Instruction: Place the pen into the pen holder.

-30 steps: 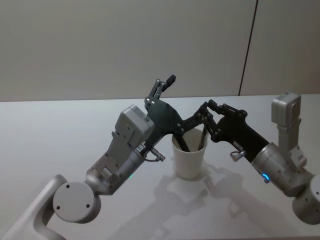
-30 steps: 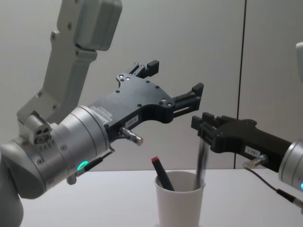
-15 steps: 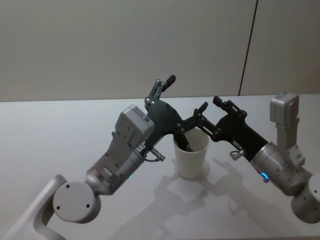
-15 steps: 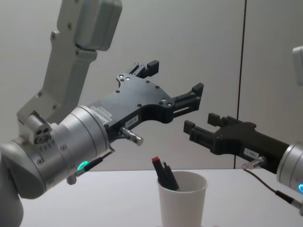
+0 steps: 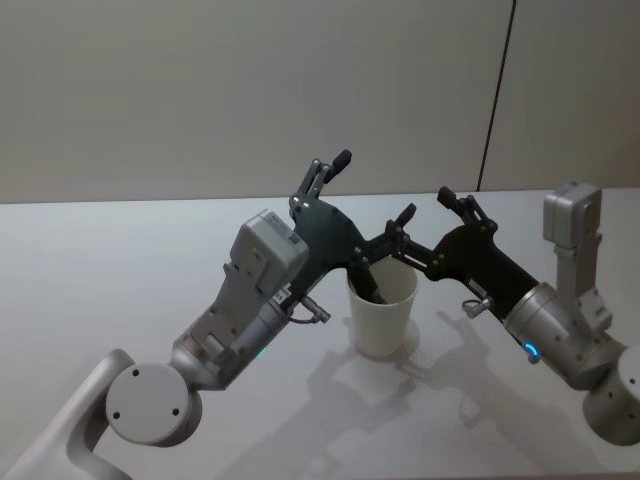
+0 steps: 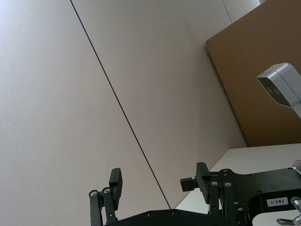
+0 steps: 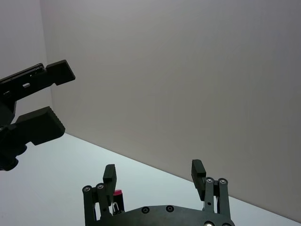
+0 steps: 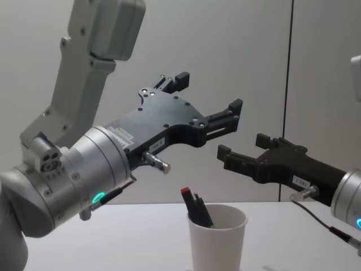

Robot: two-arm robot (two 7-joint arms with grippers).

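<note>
The plain white tapered paper cup with the rolled rim (image 8: 217, 238), serving as the pen holder, is standing upright on the pale grey tabletop (image 5: 120, 260). Inside it, two dark pens are leaning against the cup's left wall: a black pen with a red cap (image 8: 192, 204) is sticking up past the rim, and a second dark pen (image 8: 202, 210) is lying close against it, its top just above the rim.

The right arm's black gripper (image 8: 243, 151) is hanging above and just to the right of the cup's mouth, its two fingers spread apart with nothing between them; it is released and touching neither pen nor cup. The left arm's black gripper (image 8: 208, 91) is hovering above and to the left of the cup, higher than the right one, its fingers likewise spread wide and empty. In the head view both grippers, the left (image 5: 372, 205) and the right (image 5: 425, 218), are flanking the cup (image 5: 381, 310) from either side, pointing away from the robot over its far rim.

Judging from this, the placing step appears done: the pen is sitting in the holder and no tool is grasping it. The step in hand looks like the clearing-away. The next move calls for lifting the right gripper up and away from the cup without brushing the rim or the protruding pen tops, since a light paper cup would probably tip easily.
</note>
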